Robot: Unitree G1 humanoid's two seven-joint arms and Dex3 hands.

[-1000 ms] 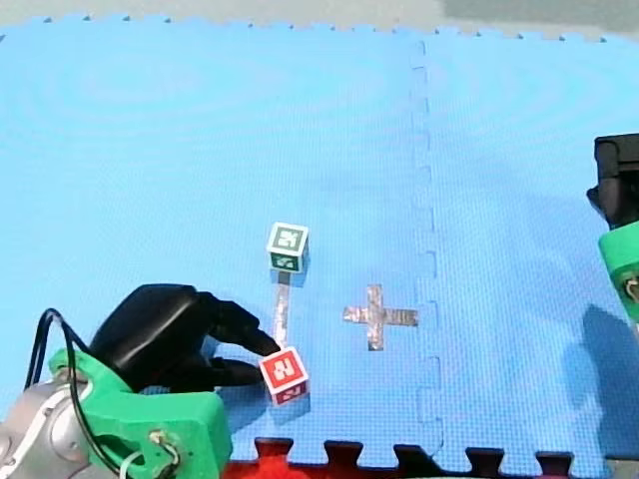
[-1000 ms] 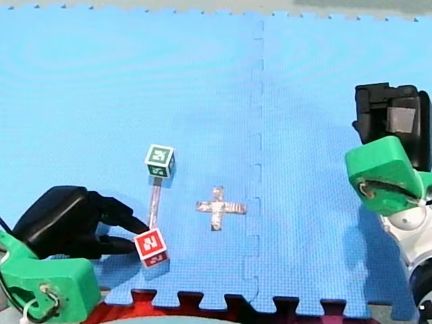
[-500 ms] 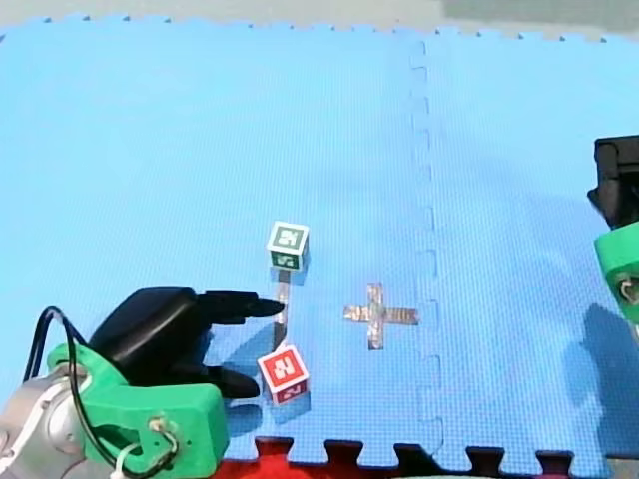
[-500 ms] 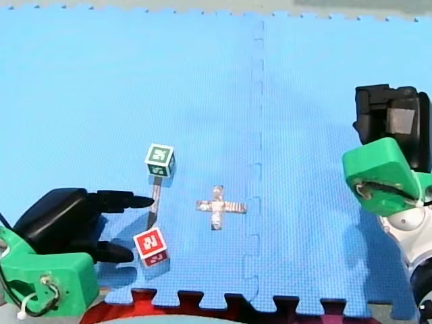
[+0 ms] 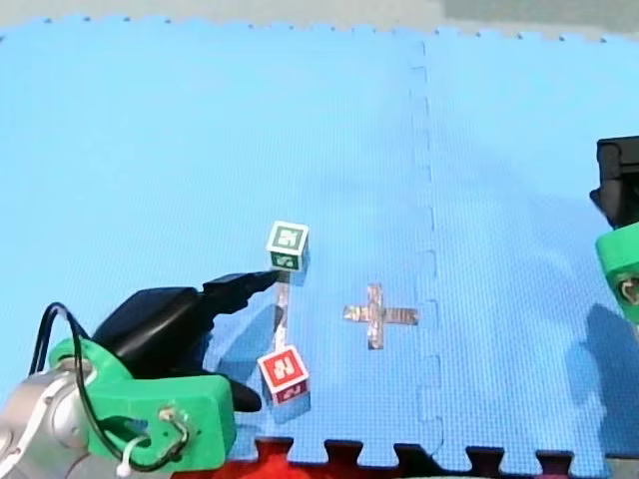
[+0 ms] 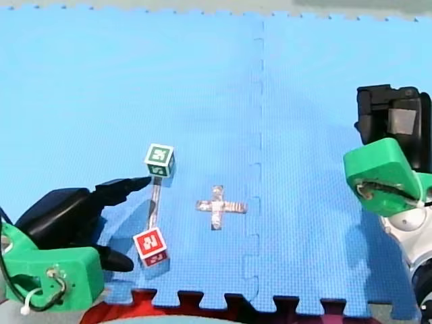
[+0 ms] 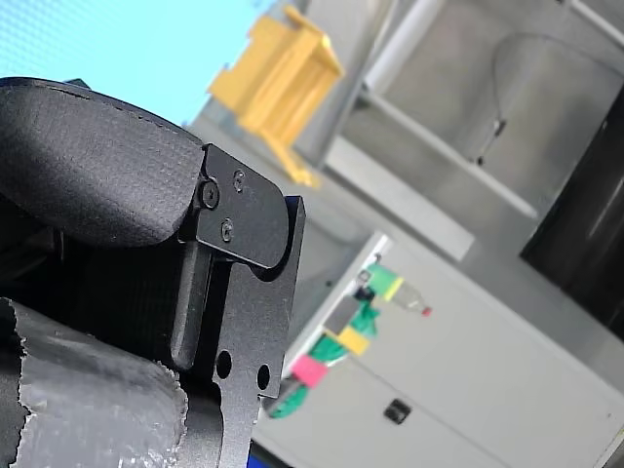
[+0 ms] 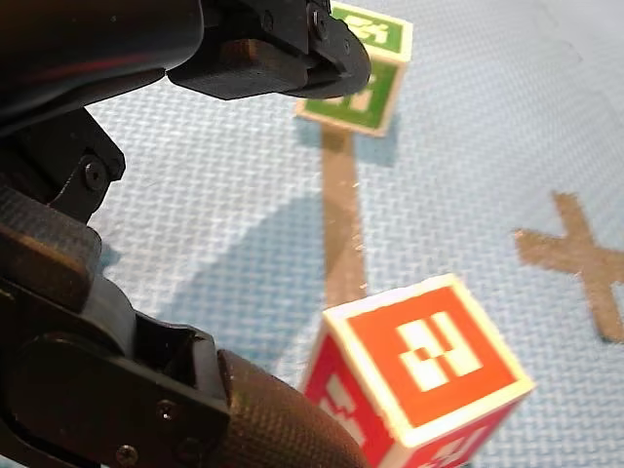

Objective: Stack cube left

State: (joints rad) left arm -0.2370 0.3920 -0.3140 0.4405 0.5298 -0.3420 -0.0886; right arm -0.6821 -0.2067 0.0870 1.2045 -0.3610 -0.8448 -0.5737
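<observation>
A: From the head, where is everything sitting?
B: The red cube (image 5: 284,373) is sitting near the front edge of the mat (image 5: 150,150). The green cube (image 5: 287,246) is standing farther back, with a tape strip (image 5: 283,304) running between them. The left hand (image 5: 165,324) is hovering just left of both, released and gripping nothing.
A: And the right hand (image 6: 391,125)?
B: It's waiting at the mat's right side, well apart. It's empty, but I cannot tell whether it's open or closed.
A: What is the first wrist view showing?
B: It's looking past a black casing (image 7: 146,244) into a room, so it's telling us nothing about the cubes.
A: And the second wrist view?
B: One fingertip (image 8: 283,49) is reaching close to the green cube, and another (image 8: 273,429) is lying beside the red one.
A: So what's worrying you?
B: I'm judging that the hand is working close to both cubes at once. A careless close risks nudging the green cube off its spot. It also risks pinching the red cube by a corner, since it's sitting turned. Then it could be twisting or slipping in the lift and landing skewed on the stack.
</observation>
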